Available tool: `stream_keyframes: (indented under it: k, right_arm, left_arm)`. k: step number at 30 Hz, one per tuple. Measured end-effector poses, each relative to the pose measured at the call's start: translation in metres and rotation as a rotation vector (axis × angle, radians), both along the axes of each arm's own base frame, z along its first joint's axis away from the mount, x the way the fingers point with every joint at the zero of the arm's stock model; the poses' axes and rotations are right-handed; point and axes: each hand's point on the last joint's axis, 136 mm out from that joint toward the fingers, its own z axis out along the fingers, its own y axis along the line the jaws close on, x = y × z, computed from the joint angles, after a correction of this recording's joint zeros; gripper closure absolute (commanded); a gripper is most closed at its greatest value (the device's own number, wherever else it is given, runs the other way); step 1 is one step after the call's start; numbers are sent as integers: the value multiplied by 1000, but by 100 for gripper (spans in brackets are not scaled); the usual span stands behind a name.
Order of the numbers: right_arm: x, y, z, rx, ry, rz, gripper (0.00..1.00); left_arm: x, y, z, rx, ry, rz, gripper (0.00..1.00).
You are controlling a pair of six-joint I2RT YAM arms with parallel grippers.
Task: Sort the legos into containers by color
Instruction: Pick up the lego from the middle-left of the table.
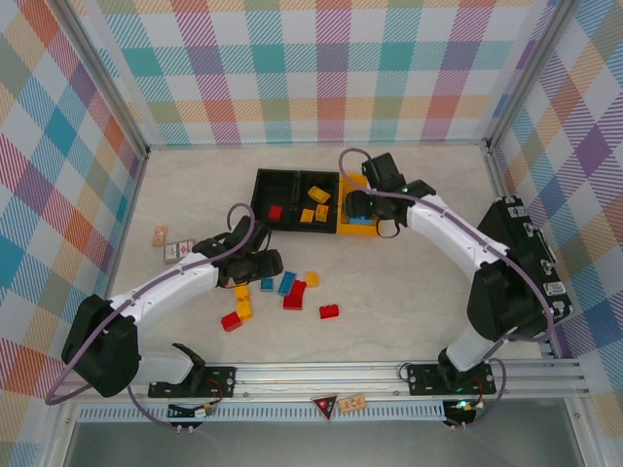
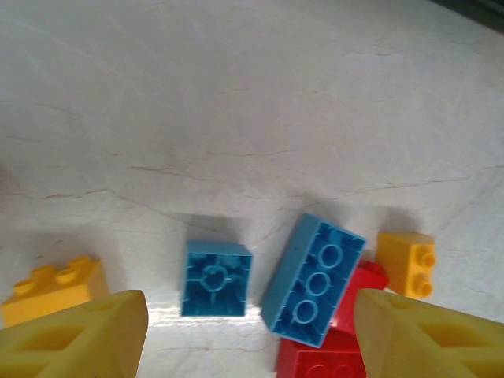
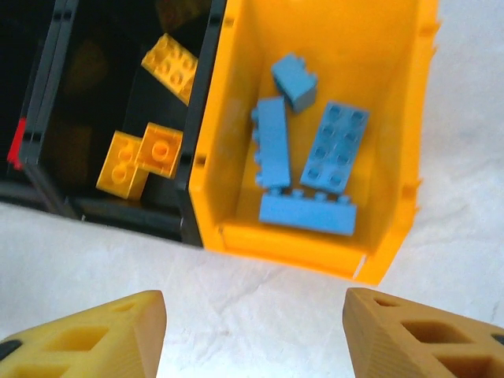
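Bare table [image 1: 394, 292] right of legos [image 1: 287, 284]

On the pale marbled desk [image 1: 419, 282], loose legos [image 1: 293, 300] are scattered under and beside the left tool [image 1: 259, 270]; the containers [image 1: 282, 175] are set beneath the right tool [image 1: 358, 206].

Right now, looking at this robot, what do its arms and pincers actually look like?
Both the left arm and right arm have white shells with chunky black joints, and a purplish-grey cable runs along each. The left gripper and right gripper each end in two blunt yellow-orange fingers with hollow cut-outs.
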Motion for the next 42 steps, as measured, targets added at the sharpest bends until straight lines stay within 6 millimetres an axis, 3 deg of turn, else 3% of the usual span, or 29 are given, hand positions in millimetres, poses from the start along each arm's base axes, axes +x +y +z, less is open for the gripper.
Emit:
stream_keyframes:
  k: [5, 9, 14, 22, 29, 32, 36, 42]
  right_arm:
    - [-41, 14, -19, 70, 56, 91, 37]
    - [-72, 31, -17, 135, 57, 186, 36]
    - [-103, 49, -11, 210, 52, 291, 36]
    - [-134, 61, -23, 286, 109, 385, 34]
    - [-146, 77, -18, 347, 123, 445, 34]
    - [-147, 84, -19, 362, 125, 458, 34]
    - [-148, 90, -26, 364, 147, 461, 35]
    - [-149, 94, -28, 375, 151, 459, 35]
  left_arm:
    - [8, 33, 5, 85, 0, 89, 30]
    - [14, 61, 4, 147, 7, 163, 30]
    - [17, 91, -15, 228, 71, 230, 26]
    - [17, 105, -37, 286, 145, 246, 25]
    - [22, 110, -50, 301, 170, 248, 24]
    - [23, 110, -59, 306, 186, 240, 32]
    - [23, 108, -67, 300, 207, 233, 53]
    - [26, 103, -67, 270, 200, 223, 70]
